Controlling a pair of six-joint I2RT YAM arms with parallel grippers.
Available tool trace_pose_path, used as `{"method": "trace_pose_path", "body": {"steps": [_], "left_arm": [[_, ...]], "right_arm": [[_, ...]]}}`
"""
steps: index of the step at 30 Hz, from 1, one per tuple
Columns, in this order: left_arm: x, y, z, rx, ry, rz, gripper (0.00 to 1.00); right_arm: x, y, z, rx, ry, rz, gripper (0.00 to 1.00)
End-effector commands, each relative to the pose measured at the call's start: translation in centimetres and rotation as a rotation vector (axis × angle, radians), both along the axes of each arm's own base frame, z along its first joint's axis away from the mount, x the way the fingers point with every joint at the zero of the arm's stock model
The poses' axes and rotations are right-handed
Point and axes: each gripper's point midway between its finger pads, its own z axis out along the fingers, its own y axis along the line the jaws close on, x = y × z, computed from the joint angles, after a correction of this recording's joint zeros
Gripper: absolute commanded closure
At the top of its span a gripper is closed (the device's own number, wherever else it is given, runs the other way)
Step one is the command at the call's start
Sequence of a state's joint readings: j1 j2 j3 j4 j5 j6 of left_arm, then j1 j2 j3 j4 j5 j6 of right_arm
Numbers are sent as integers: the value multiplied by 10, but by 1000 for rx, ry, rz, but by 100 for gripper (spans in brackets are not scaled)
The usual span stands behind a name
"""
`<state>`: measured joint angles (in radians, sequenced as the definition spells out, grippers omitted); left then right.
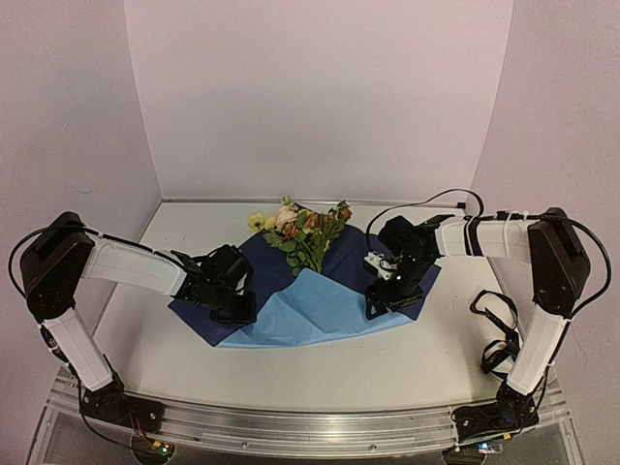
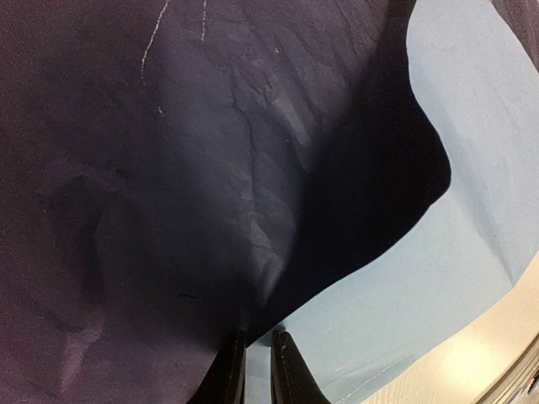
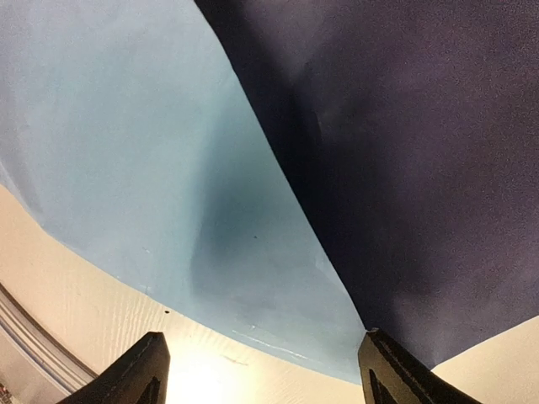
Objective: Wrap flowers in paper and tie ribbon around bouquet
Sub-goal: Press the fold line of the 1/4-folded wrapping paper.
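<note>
Pale wood-grain table point(image 1: 320, 373) carries everything, and the paper point(image 1: 291, 315) lies spread across its middle, darker blue reverse facing up over most of it. A light-blue flap is folded up from the near edge.

The flowers point(image 1: 305, 232) lie on the far half of the sheet. Their blooms are at the far corner and the stems run toward the near side, so the bunch's long axis points roughly from the back wall toward the arm bases, down the middle of the paper. No ribbon shows in any view.

The left gripper point(image 1: 237, 305) is down at the sheet's left side, with the stems off to its right. In the left wrist view its fingers point(image 2: 290, 370) stand narrow, almost together, and the edge of the light-blue flap runs down into them. It looks like a pinch on the sheet's edge.

The right gripper point(image 1: 378, 305) sits at the sheet's right side, with the stems to its left. In its own wrist view the fingers point(image 3: 396, 370) are spread wide with nothing between them. They hang just over the near edge, where light blue meets dark.

Both grippers are about equally far from the stems. Only the left has a hold, so the next fold is probably its own. The flap would cross the stems' axis from left to right, at a right angle to the bunch.
</note>
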<state>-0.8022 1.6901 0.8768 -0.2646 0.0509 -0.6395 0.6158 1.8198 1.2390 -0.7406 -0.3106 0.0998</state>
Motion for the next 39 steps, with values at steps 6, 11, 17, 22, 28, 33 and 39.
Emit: {"method": "trace_pose_path", "body": {"steps": [6, 11, 17, 22, 28, 33, 39], "left_arm": [[8, 7, -2, 29, 2, 19, 88], [8, 10, -3, 29, 9, 22, 88], [6, 15, -3, 35, 16, 26, 89], [2, 22, -1, 42, 18, 34, 89], [6, 24, 10, 39, -19, 19, 82], [25, 16, 46, 24, -106, 8, 61], [38, 9, 89, 7, -195, -3, 49]], "right_arm": [[9, -18, -8, -32, -43, -65, 28], [-6, -31, -22, -84, -7, -115, 40], [-18, -29, -22, -76, 31, -192, 53], [-31, -29, -13, -103, 57, -249, 60], [-26, -26, -6, -130, 82, -295, 68], [-19, -31, -6, -198, 85, -321, 72], [-13, -28, -2, -225, 97, -342, 77]]}}
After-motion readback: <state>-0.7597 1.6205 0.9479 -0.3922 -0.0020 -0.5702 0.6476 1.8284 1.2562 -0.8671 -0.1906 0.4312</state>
